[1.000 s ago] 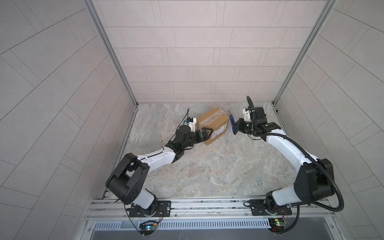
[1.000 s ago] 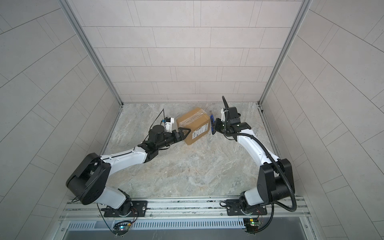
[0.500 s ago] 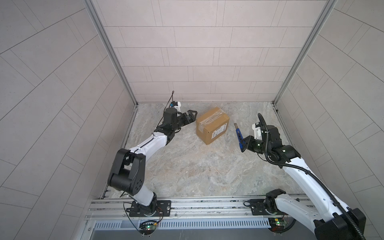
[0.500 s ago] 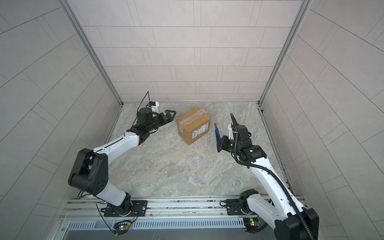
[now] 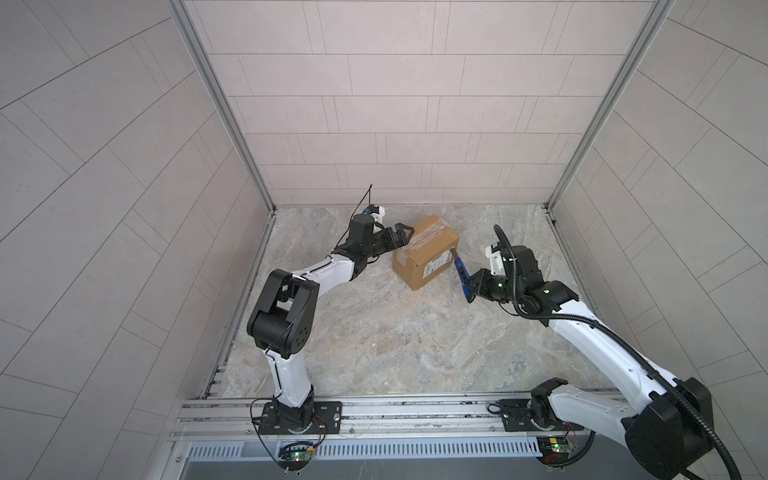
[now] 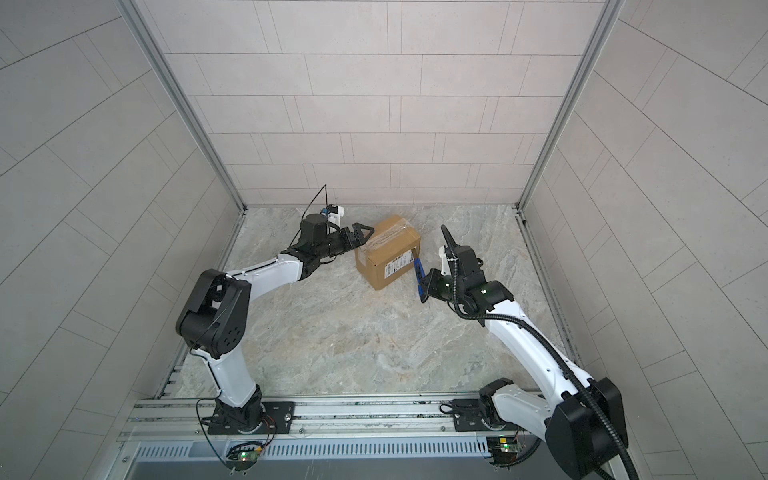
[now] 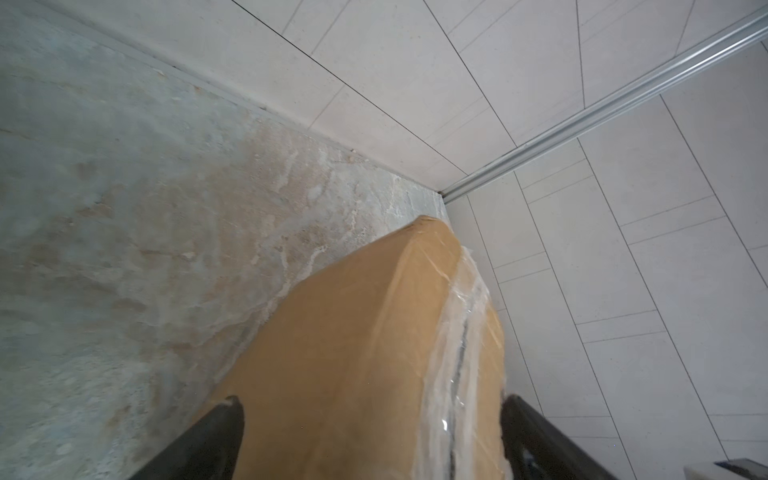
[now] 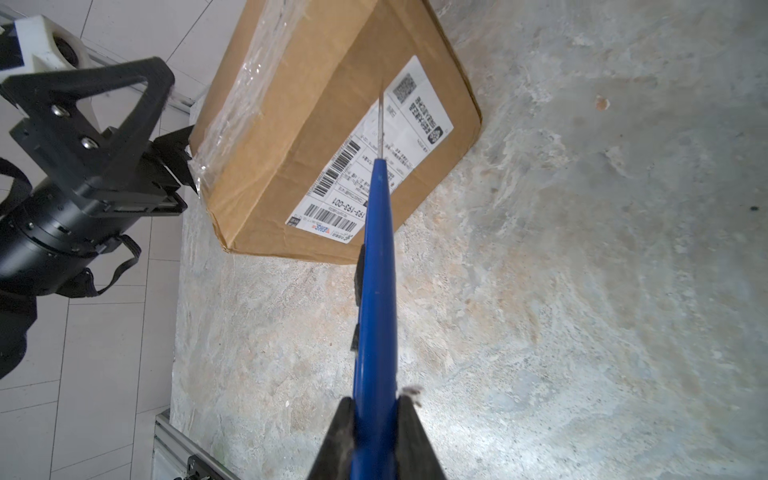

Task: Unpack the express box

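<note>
The express box (image 5: 426,249) (image 6: 388,255), brown cardboard with clear tape over its top seam and a white shipping label on one side, rests on the stone-patterned floor near the back wall. My left gripper (image 5: 401,237) (image 6: 362,237) (image 7: 370,401) is open, its fingers straddling the box's (image 7: 353,353) left end, one above and one below. My right gripper (image 5: 473,286) (image 6: 428,286) (image 8: 374,405) is shut on a blue utility knife (image 5: 462,276) (image 6: 417,274) (image 8: 376,270). Its thin blade points at the labelled side of the box (image 8: 332,124), near the upper edge.
Tiled walls close the cell at the back and both sides, with metal corner posts (image 5: 552,203) (image 5: 270,208). An aluminium rail (image 5: 415,411) carrying both arm bases runs along the front. The box sits close to the back wall.
Half a second ago both arms were away from the box. The left gripper has swung back to the box's left end, and the right arm has brought the knife up to its right side.
</note>
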Tool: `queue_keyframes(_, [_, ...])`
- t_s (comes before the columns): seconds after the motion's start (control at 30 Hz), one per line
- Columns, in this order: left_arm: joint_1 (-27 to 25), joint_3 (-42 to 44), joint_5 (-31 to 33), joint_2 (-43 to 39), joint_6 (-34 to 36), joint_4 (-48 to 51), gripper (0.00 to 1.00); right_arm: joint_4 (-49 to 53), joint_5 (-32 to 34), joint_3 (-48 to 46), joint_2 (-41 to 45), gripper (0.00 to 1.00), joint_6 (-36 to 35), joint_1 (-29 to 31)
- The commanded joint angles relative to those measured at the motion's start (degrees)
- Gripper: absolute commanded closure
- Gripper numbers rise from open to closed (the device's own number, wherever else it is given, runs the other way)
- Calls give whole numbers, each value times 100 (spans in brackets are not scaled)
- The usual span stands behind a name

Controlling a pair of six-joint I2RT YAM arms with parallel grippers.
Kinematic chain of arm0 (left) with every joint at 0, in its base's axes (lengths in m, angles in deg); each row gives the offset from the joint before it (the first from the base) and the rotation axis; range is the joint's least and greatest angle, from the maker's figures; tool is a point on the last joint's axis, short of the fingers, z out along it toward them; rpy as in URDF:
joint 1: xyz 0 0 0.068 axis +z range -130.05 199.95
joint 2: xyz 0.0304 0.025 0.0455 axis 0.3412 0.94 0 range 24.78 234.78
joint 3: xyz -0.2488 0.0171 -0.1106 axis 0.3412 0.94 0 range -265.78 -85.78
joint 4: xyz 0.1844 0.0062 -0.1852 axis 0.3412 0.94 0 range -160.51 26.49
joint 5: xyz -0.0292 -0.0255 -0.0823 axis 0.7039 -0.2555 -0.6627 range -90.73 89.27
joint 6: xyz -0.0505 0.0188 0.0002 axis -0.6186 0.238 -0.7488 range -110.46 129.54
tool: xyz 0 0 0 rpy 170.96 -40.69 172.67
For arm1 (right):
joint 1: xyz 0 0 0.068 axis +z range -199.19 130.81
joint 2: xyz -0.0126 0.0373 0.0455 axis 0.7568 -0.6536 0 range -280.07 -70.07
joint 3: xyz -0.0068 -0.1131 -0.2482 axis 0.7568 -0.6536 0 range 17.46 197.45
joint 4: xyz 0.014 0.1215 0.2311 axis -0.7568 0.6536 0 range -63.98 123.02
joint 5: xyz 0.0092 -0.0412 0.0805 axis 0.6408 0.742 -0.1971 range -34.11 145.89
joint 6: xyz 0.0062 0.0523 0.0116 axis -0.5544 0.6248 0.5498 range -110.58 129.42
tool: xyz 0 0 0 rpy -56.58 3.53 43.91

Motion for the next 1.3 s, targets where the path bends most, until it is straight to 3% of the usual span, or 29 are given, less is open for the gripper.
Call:
queue_keyframes(0.0, [-89, 402, -153, -393, -270, -579, 0, -335, -148, 269, -184, 100, -136, 20])
queue_keyframes(0.33, [-486, 1467, 127, -1334, -668, -1078, 1, -490, -428, 601, -711, 100, -279, 85])
queue_keyframes(0.7, [-551, 1973, 539, -2098, -572, -618, 0, -751, -395, 474, -778, 100, -54, 546])
queue_keyframes(1.03, [-548, 2173, 710, -2359, -559, -442, 0, -507, -154, 236, -409, 100, 20, 557])
queue_keyframes(1.27, [-542, 2314, 1050, -2723, -189, 90, 0, 245, 134, 113, 629, 100, 85, 524])
